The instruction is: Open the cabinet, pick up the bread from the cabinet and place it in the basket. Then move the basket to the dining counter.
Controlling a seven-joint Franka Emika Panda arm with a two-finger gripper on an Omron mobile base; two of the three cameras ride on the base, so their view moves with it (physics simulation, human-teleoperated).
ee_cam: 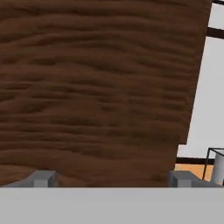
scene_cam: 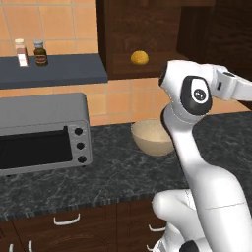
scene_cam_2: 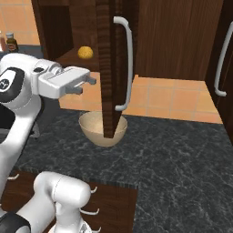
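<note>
The cabinet door [scene_cam_2: 108,68] stands swung open, edge-on to me, its curved silver handle [scene_cam_2: 129,63] on the far side. On the shelf inside lies the bread [scene_cam: 139,57], a small golden bun [scene_cam_2: 85,52]. The tan basket [scene_cam: 151,137] sits on the black worktop under the cabinet, partly behind the door edge [scene_cam_2: 101,131]. My gripper [scene_cam_2: 85,85] hovers left of the door at shelf height, pointing at the door's inner face. It is open, its fingertips [ee_cam: 43,178] far apart with nothing between them, and wood grain [ee_cam: 100,87] is close ahead. The dining counter is out of view.
A grey toaster oven [scene_cam: 42,130] stands on the worktop at the left. Two small bottles [scene_cam: 30,53] sit on a dark wall shelf. Another cabinet door with a silver handle [scene_cam_2: 220,63] is at the right. Drawers with white handles [scene_cam: 66,219] run below the worktop [scene_cam_2: 182,150].
</note>
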